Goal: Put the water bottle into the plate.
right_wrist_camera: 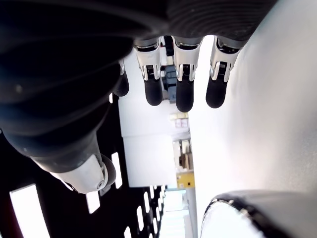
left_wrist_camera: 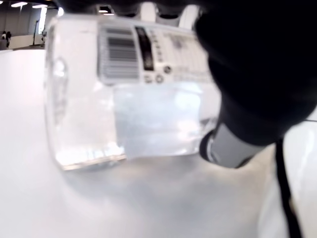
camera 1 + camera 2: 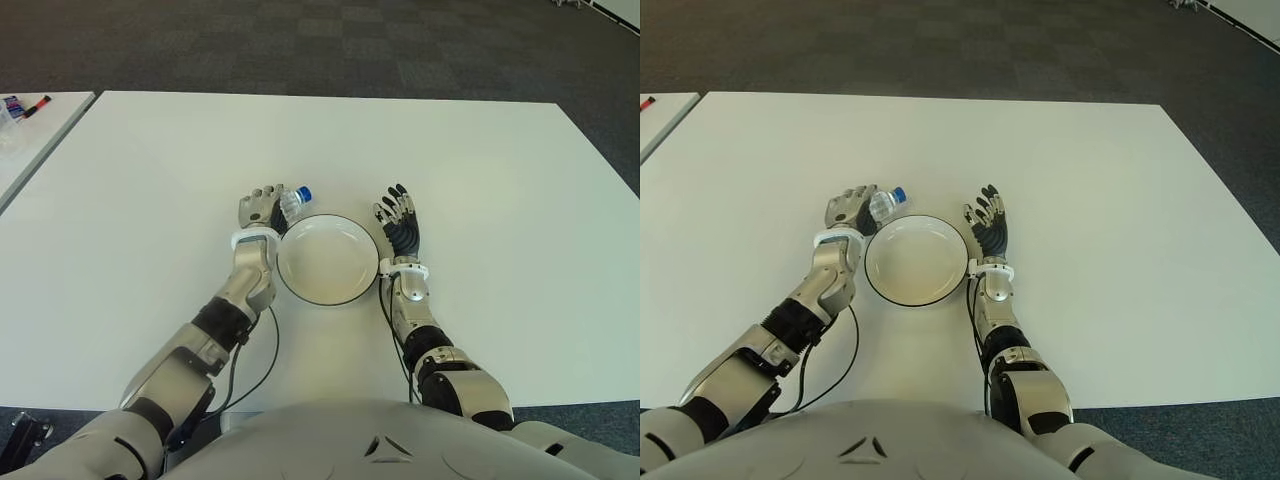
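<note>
A clear water bottle (image 3: 291, 203) with a blue cap lies tilted at the far left rim of the white plate (image 3: 328, 259), which has a dark edge. My left hand (image 3: 262, 210) is open beside the bottle's body just left of the plate. Up close in the left wrist view, the bottle (image 2: 129, 94) shows its barcode label, with a dark finger (image 2: 257, 74) in front of it and its lower side close to the table. My right hand (image 3: 400, 222) shows just right of the plate, fingers extended and holding nothing.
The white table (image 3: 480, 180) spreads wide on all sides. A second table (image 3: 30, 120) at the far left carries a marker and small items. Dark carpet lies beyond the far edge.
</note>
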`<move>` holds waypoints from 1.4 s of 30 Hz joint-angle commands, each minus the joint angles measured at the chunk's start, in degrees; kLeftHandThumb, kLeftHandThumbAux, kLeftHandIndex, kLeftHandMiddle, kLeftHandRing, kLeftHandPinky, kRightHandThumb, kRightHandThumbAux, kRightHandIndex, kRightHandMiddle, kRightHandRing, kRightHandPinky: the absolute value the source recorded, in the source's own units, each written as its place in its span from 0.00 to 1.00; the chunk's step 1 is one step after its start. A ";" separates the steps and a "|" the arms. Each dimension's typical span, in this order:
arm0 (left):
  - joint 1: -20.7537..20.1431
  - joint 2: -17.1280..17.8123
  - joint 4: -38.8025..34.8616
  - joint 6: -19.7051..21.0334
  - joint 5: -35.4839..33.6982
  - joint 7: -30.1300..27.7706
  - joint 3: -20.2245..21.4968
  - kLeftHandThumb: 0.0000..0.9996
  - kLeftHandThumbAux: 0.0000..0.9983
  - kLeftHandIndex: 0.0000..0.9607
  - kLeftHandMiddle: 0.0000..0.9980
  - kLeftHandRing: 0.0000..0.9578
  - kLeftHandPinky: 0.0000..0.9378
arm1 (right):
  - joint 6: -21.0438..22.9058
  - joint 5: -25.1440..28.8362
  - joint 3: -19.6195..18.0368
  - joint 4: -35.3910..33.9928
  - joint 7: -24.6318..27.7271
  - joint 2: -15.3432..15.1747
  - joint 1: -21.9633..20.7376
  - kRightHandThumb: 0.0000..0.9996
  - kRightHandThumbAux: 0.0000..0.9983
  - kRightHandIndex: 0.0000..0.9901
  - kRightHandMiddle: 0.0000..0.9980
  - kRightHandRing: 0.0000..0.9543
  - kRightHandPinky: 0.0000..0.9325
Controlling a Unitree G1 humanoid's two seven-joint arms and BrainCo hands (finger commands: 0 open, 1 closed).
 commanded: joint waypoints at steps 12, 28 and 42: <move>1.11 -0.84 1.19 -0.95 -2.48 3.51 1.06 0.65 0.66 0.14 0.30 0.32 0.40 | 2.45 0.56 -0.44 2.07 -0.06 2.36 3.88 0.04 0.72 0.07 0.13 0.15 0.20; -1.41 -1.92 12.60 -7.80 -7.88 9.70 3.98 0.99 0.63 0.34 0.48 0.50 0.58 | 2.74 1.26 -1.05 1.79 -0.03 2.50 3.90 0.03 0.74 0.08 0.15 0.17 0.21; -1.43 -2.10 16.13 -10.82 -9.11 10.66 4.84 1.00 0.66 0.39 0.49 0.52 0.55 | 2.70 2.64 -1.71 1.38 0.27 2.93 3.77 0.04 0.75 0.11 0.18 0.19 0.23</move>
